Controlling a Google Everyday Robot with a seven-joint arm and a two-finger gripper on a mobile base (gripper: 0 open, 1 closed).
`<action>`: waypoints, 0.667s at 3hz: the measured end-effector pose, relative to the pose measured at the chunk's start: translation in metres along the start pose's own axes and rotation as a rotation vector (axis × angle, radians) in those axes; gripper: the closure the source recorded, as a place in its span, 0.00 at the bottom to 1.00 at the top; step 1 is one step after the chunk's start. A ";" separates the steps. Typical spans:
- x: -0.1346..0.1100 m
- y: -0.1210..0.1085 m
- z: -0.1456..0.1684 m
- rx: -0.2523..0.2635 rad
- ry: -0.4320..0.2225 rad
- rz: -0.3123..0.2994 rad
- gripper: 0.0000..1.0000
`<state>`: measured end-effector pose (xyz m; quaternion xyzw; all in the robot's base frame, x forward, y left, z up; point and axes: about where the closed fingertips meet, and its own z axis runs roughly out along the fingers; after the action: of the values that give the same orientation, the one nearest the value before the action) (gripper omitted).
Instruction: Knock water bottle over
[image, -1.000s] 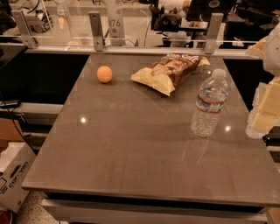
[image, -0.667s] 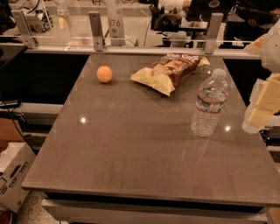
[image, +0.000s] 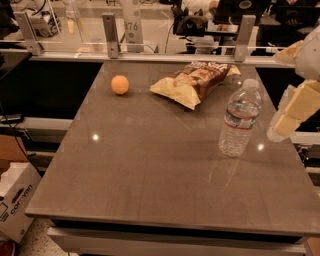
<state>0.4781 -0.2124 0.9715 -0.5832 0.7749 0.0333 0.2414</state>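
One water bottle (image: 240, 120) stands upright at the right of the counter (image: 150, 170), just left of the pincer (image: 289, 116), which is fully open and grips nothing visible; light, tall and narrow, the bottle should topple from a push near its shoulder.

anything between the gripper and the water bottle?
Nothing: in the camera view only bare grey tabletop separates the pale gripper, at the right edge, from the upright clear ribbed plastic water bottle.
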 end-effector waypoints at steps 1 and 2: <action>0.000 -0.004 0.010 -0.013 -0.082 0.023 0.00; 0.000 -0.003 0.018 -0.029 -0.150 0.043 0.00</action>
<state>0.4867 -0.2072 0.9558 -0.5658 0.7664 0.0930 0.2895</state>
